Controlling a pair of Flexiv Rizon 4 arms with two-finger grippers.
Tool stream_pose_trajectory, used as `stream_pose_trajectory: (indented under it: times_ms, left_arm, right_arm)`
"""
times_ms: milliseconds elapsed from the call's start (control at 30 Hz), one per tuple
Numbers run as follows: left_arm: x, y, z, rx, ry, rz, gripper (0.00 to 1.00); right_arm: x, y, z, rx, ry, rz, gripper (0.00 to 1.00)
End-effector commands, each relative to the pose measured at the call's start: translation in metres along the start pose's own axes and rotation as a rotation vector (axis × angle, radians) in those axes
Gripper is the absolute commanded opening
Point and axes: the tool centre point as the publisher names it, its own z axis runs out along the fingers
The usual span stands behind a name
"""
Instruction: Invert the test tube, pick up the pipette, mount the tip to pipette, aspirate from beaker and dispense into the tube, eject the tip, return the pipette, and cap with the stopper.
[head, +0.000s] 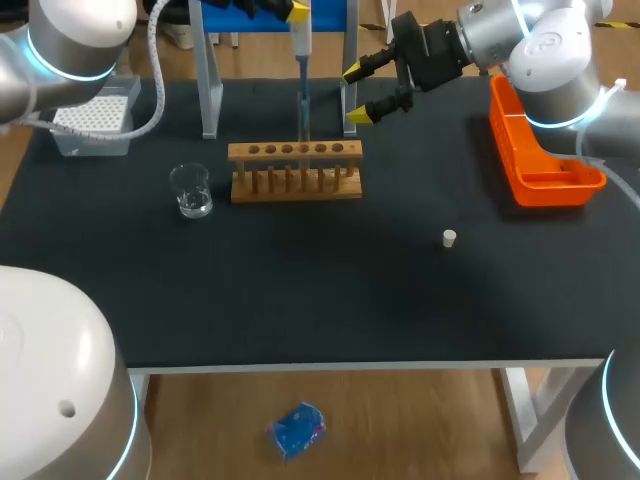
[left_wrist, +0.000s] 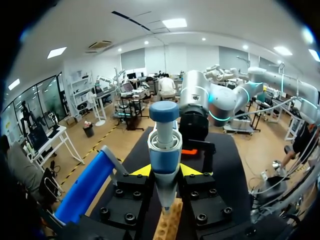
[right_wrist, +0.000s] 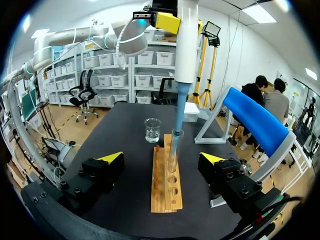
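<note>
Presently the left gripper (left_wrist: 165, 170) is clamped on the pipette (left_wrist: 164, 145), held upright over the wooden rack (head: 295, 172) with its tip inside the tube (right_wrist: 174, 147) standing there. The right gripper (head: 354, 95) hangs behind the rack's right end, fingers wide apart. The beaker (head: 190, 190) stands left of the rack, and the stopper (head: 449, 238) lies to its front right.

No legible text on anything
</note>
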Motion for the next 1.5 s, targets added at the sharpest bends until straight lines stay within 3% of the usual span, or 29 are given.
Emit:
stream_pose_trajectory:
  times_ms: [33,1500]
  left_arm:
    - [-0.0026,-0.0017,-0.0011,-0.003,-0.001,0.002,0.00]
    - [0.0011,0.0020,0.0018,-0.008,-0.002,0.003,0.00]
  right_arm:
    - [0.0002,-0.0004,-0.0004,0.000,0.000,-0.001,1.00]
    - [0.0002,-0.0004,-0.0004,0.000,0.000,-0.001,1.00]
